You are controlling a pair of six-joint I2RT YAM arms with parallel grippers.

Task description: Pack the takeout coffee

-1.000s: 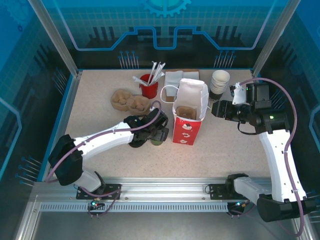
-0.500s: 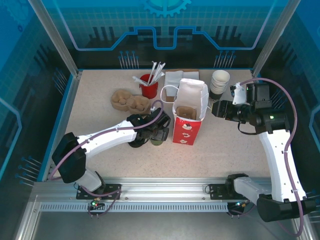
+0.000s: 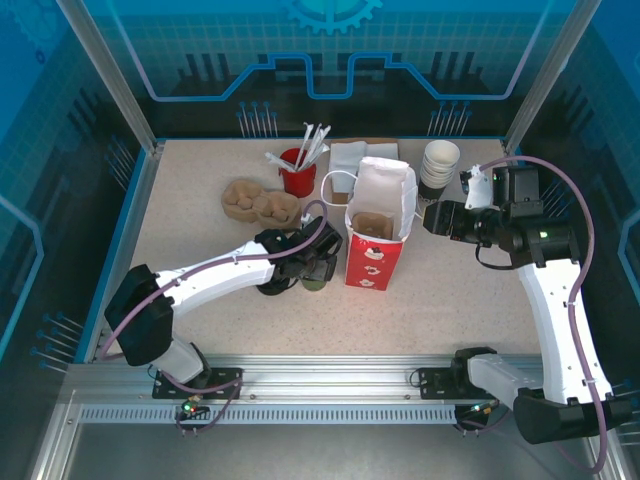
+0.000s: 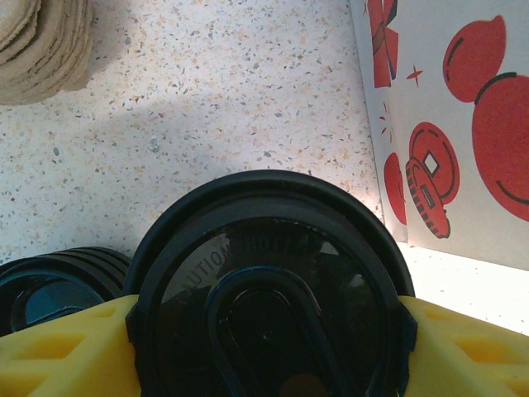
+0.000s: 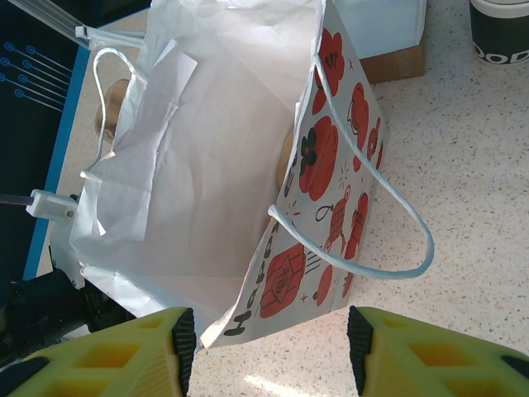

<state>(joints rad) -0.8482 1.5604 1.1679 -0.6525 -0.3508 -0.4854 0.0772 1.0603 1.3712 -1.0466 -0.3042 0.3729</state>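
Black plastic marks the takeout coffee [image 4: 269, 273]: its round lid is seen from above in the left wrist view, with the dark olive-brown cup body mostly hidden beneath it. The cup stands upright near the middle of the surface [image 3: 200, 230], slightly toward the near edge, its long axis vertical. The left hand [image 4: 269, 331] is set around it, one yellow finger on each side of the cup under the lid's rim. Whether the fingers press on the cup cannot be told, since the lid hides the contact. A stack of black lids [image 4: 50, 281] lies just beside the cup, on the side away from the bag.

Just to the right of the cup, the red-and-white bag [image 3: 375, 262] stands upright at the middle of the surface, its mouth facing up and its top edge well above the lid. The coming move is judged to turn on this: the cup must be raised clear of the bag's top edge, carried right and lowered in upright. The left hand is the nearer one.

The right hand [image 5: 264, 347] hovers at the bag's right side, fingers held apart with nothing pinched between them. Toward the far edge are seen pulp trays [image 3: 260, 200], a red cup of straws [image 3: 297, 178] and a stack of lidless cups [image 3: 440, 163].
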